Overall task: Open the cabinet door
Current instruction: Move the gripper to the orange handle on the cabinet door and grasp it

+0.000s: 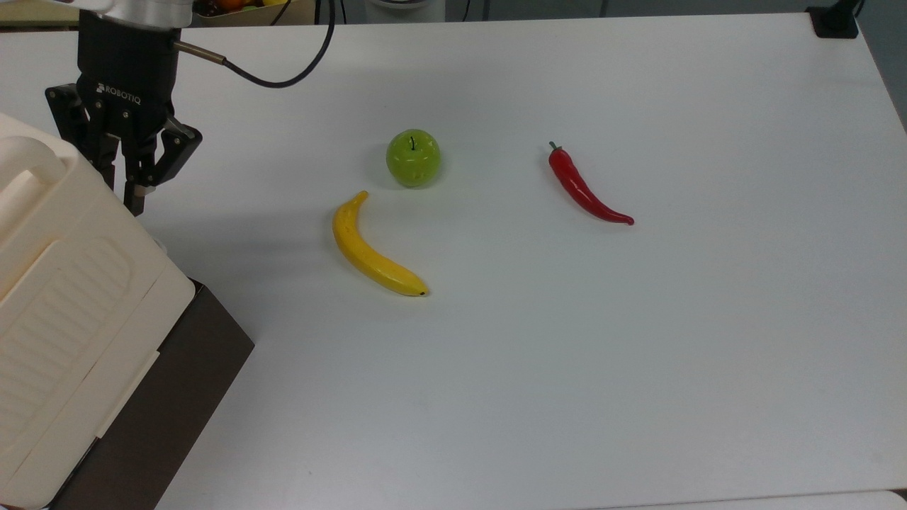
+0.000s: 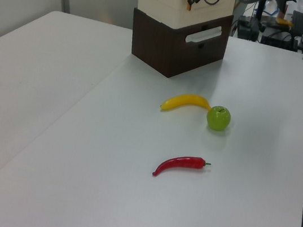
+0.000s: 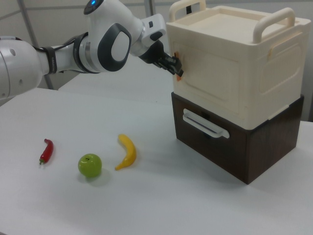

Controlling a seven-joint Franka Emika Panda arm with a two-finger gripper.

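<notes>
One black gripper point(image 1: 131, 190), fingers nearly pinched together, meets the edge of the smooth cream plastic cabinet point(image 3: 234, 63) with its flat door point(image 1: 67, 312) flush.

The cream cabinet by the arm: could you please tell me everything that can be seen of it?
The large cream plastic cabinet is a box with rounded corners, two arched moulded handles on its lid and ribbed recessed panels on its sides. It sits upright on a dark brown wooden drawer unit with a pale bar handle, on the white table. Its flat cream door panel looks shut. The black two-finger gripper is at the door's edge, near the right view's middle.
</notes>
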